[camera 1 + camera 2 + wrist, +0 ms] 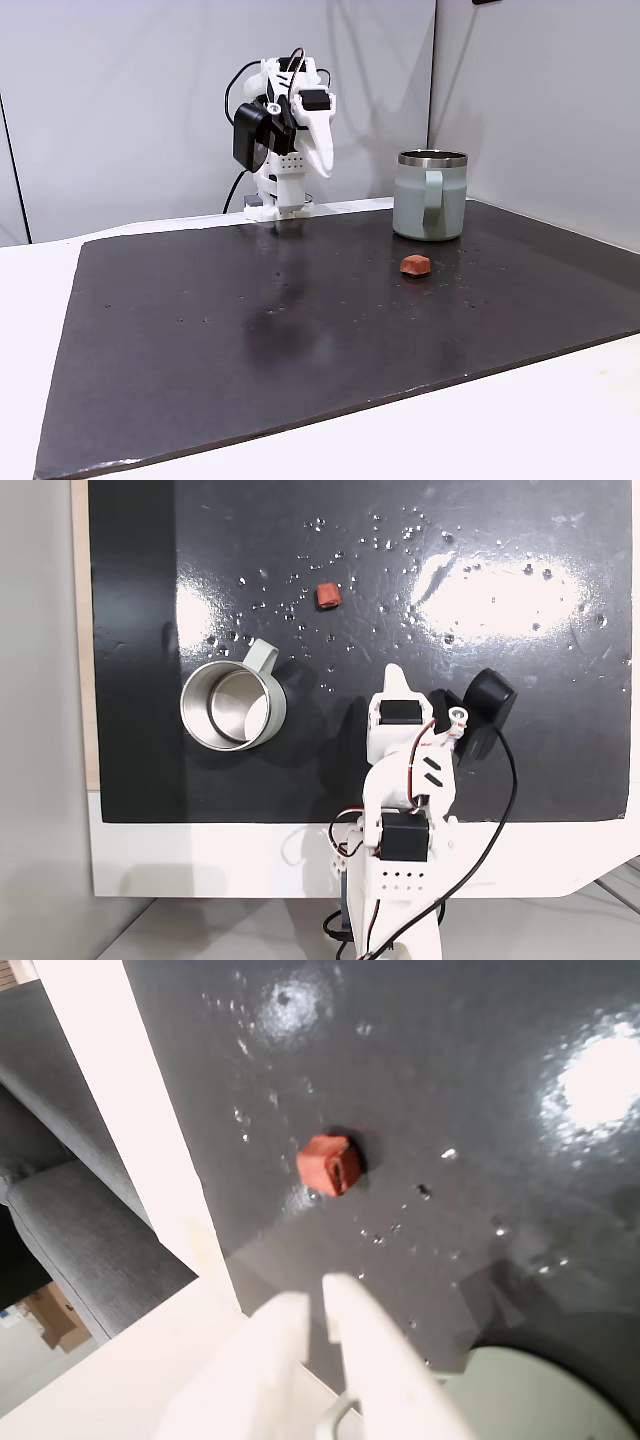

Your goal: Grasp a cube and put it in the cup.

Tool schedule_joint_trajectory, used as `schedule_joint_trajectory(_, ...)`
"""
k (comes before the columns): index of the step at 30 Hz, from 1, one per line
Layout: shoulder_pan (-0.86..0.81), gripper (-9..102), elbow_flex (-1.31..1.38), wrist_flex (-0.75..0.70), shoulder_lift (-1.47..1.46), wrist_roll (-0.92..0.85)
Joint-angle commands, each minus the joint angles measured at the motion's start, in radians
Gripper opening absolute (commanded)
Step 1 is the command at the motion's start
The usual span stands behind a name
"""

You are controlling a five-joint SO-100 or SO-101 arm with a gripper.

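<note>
While the arm stands folded near the mat's rear edge, the gripper [318, 1295] hangs high with its fingers nearly together, holding nothing. The cube [415, 264] lies on the dark mat [250, 340], in front of the cup [430, 194] and apart from it; in the wrist view it sits ahead of the fingertips. A good reach would likely open the jaws wide first, centre them over the block, then descend straight, keeping clear of the mug's handle.

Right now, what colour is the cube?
Reddish-brown, clearest in the wrist view: the cube lies on the dark mat.
</note>
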State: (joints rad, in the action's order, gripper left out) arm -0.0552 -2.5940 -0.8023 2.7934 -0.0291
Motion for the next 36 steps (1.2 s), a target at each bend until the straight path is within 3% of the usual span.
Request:
schedule_joint_trajectory(1, 0.018, 0, 0.198, 0.018, -0.158, 0.011)
schedule_joint_trajectory(13, 0.031, 0, 0.611, -0.078, -0.640, 0.055)
schedule_joint_trajectory(20, 0.038, 0, 0.842, -0.204, -0.956, 0.100)
schedule_joint_trajectory(36, 0.143, 0, 1.285, -0.393, -1.321, 0.218)
